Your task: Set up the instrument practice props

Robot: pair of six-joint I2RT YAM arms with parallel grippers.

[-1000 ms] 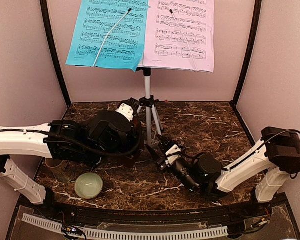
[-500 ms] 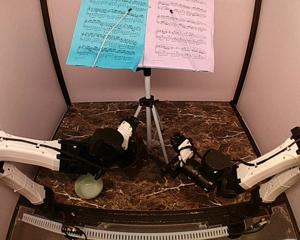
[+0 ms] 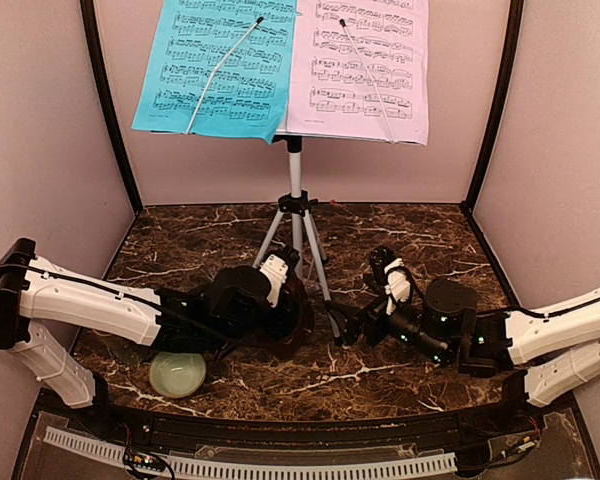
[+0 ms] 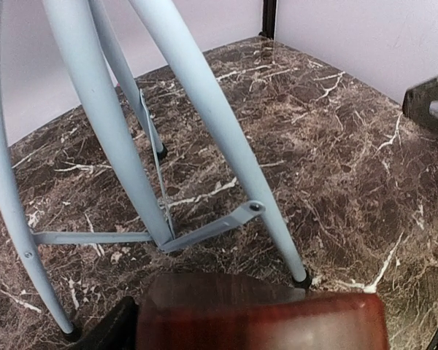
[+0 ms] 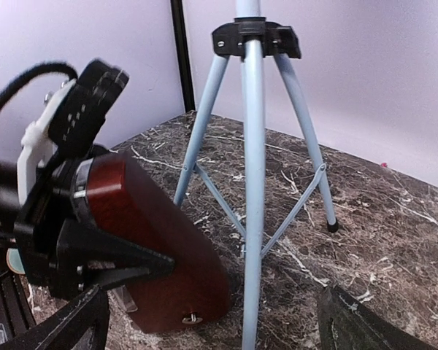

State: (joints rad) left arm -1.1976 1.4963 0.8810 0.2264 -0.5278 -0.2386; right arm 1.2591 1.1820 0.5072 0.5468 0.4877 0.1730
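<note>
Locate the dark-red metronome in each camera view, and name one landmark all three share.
Top external: metronome low centre, just left of the stand's near leg.
Left wrist: bottom edge, centre, close to the lens.
Right wrist: left of centre, tilted, base toward the camera.
Shared landmark: the silver tripod legs.

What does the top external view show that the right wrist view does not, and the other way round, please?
Only the top external view: the blue page and the pink page, side by side high on the stand.
Only the right wrist view: the left gripper clamped on the metronome, and a small knob low on its side.
Both: the stand's three legs, the metronome beside them, and the marble table.
</note>
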